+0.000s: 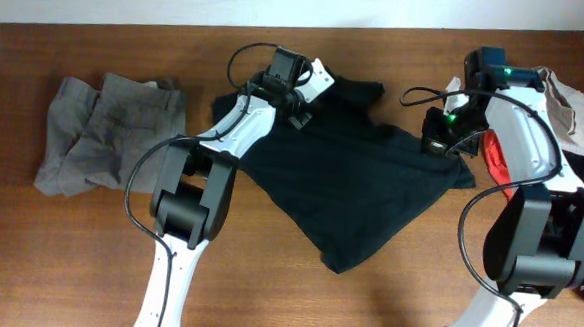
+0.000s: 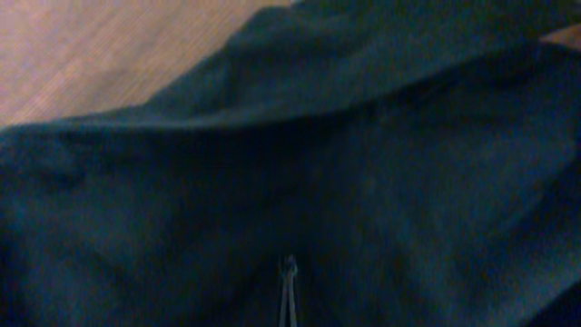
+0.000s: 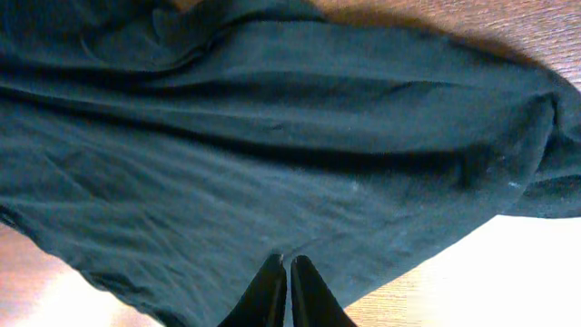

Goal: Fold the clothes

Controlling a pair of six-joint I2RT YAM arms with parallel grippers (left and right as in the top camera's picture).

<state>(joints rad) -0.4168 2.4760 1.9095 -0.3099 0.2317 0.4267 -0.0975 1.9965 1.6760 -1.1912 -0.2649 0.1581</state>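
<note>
At the near edge of the desk [image 1: 295, 294] the two arm bases stand either side of the black T-shirt [image 1: 360, 197]. The shirt lies in the middle of the desk, skewed, with one corner pointing toward the near edge and its body rumpled rather than flat.

The left pincer [image 2: 288, 295] is closed, its tips meeting in dark cloth near the shirt's far left part, apparently pinching it. The right pincer [image 3: 289, 292] is closed too, its fingers pressed together above the shirt's right border, where the cloth meets bare wood. It hovers there, holding nothing.

Holding one point likely lets the left arm pull the cloth straighter before any fold. No fold looks made yet.

To the left, apart from the shirt, the grey trousers [image 1: 113, 134] sit in a loose heap, probably waiting their turn. At the far right a red piece [image 1: 497, 154] and a beige piece [image 1: 576, 103] are piled partly behind the right arm.

The desk is brown wood with a visible grain, smooth enough for the cloth to slide. Beyond its far edge runs a pale wall [image 1: 130, 0].
</note>
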